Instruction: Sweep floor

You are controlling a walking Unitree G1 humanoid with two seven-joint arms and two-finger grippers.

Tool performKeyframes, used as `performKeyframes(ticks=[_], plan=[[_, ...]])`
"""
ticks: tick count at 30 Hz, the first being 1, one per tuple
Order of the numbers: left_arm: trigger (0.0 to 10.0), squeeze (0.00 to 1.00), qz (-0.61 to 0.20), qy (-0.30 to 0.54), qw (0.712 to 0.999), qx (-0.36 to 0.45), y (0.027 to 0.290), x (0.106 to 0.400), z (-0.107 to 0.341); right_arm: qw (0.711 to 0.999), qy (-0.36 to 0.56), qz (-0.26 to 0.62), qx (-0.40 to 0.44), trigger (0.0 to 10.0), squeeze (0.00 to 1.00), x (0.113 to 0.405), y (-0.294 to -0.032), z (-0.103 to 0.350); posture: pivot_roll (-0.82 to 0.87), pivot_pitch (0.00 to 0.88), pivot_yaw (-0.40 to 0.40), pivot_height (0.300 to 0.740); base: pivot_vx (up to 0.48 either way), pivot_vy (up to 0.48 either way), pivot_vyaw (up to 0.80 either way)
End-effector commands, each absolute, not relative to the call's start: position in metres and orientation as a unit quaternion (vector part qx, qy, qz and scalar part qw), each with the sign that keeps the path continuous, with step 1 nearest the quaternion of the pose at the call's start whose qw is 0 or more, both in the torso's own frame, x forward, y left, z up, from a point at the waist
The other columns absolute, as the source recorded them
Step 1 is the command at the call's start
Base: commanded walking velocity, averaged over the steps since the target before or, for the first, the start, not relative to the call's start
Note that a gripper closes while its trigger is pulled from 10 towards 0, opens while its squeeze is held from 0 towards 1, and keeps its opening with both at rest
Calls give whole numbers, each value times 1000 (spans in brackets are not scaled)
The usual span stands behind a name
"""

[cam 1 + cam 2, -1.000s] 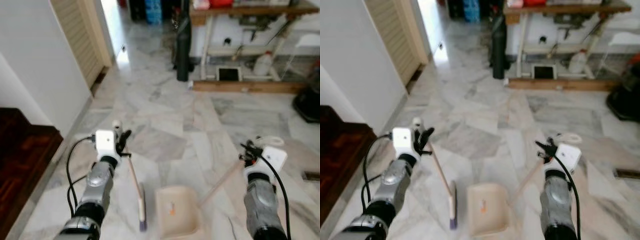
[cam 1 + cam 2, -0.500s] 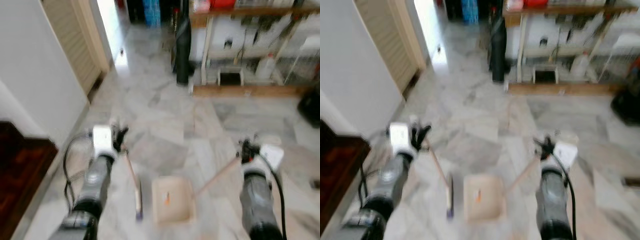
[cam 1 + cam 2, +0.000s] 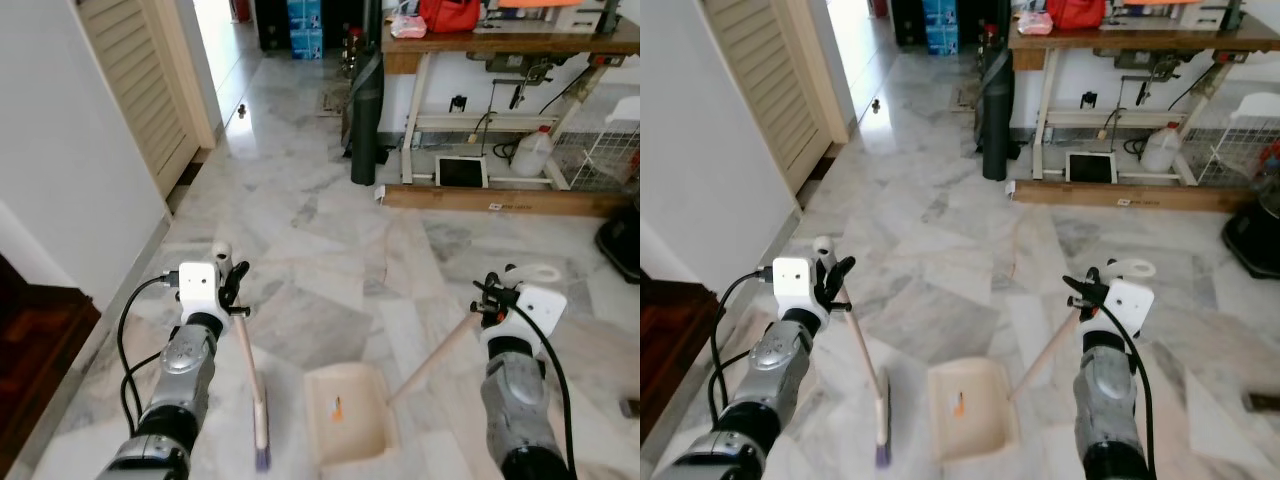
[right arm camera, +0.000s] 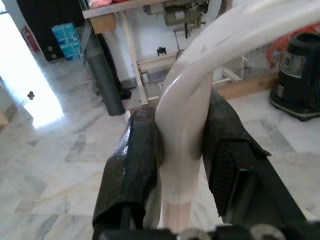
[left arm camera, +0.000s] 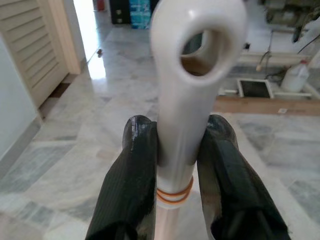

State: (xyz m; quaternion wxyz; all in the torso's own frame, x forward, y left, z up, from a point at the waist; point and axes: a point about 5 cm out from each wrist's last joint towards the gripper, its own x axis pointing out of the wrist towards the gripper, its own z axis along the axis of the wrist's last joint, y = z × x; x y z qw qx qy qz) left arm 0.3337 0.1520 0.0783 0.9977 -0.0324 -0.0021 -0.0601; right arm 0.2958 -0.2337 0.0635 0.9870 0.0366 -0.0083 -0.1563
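My left gripper (image 5: 175, 165) is clamped on the white top of the broom handle (image 5: 192, 75); the broom head (image 3: 261, 425) rests on the marble floor (image 3: 330, 230) just left of the dustpan (image 3: 348, 425). My right gripper (image 4: 182, 150) is clenched on the dustpan handle (image 3: 432, 355). An orange scrap (image 3: 337, 407), possibly debris, lies inside the pan. To sweep well, I keep the pan lip flat on the floor, hold both grips firm, and draw short strokes toward the pan.
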Motion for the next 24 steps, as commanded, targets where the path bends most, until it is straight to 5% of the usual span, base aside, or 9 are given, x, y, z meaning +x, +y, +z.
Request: performKeyframes(ticks=[1,24], plan=[[10000,0,-50,-31,998,-28,161,339,92,988,-37,-142,36,10000,0,303,-226,75,-160,4,42,740,379,0,0],[10000,0,-49,-29,998,-29,154,335,86,991,-47,-127,20,10000,0,307,-235,83,-163,0,6,740,378,0,0]])
